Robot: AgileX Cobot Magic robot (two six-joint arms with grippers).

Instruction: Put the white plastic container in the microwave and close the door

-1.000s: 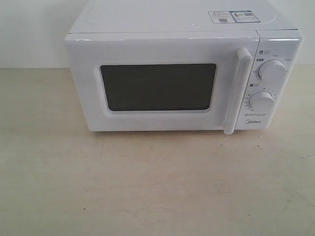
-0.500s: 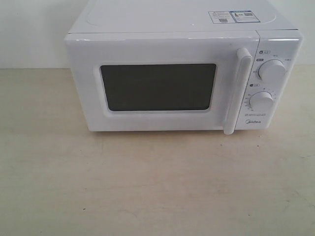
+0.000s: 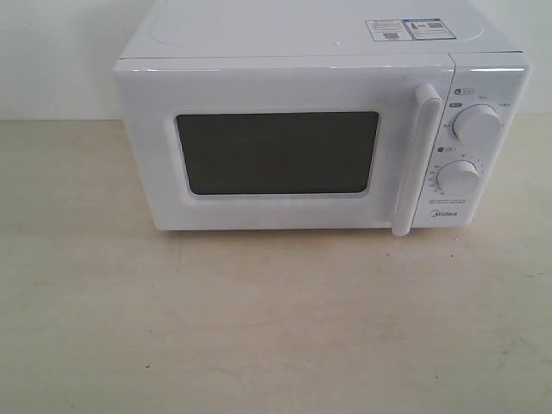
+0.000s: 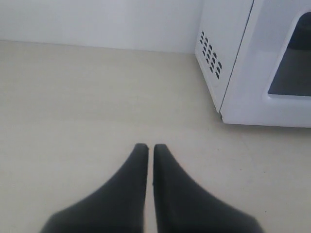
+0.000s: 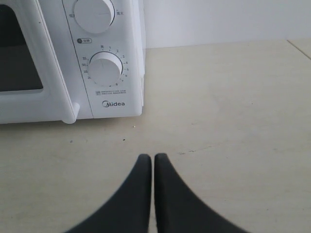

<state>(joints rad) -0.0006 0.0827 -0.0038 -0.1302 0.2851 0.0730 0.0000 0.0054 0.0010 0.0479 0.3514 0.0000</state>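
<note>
I see the microwave (image 3: 259,30) cased in smooth, glossy white, with a dark, dull window in its door (image 3: 278,153). The table (image 3: 259,328) looks matt, pale and faintly wood-grained. The left gripper (image 4: 150,147) and right gripper (image 5: 153,157) are smooth matt black.

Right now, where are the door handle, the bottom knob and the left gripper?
door handle (image 3: 417,159): exterior view, middle of the white bar.
bottom knob (image 3: 458,177): exterior view, centre of its face.
left gripper (image 4: 147,147): left wrist view, between its closed fingertips.
</note>
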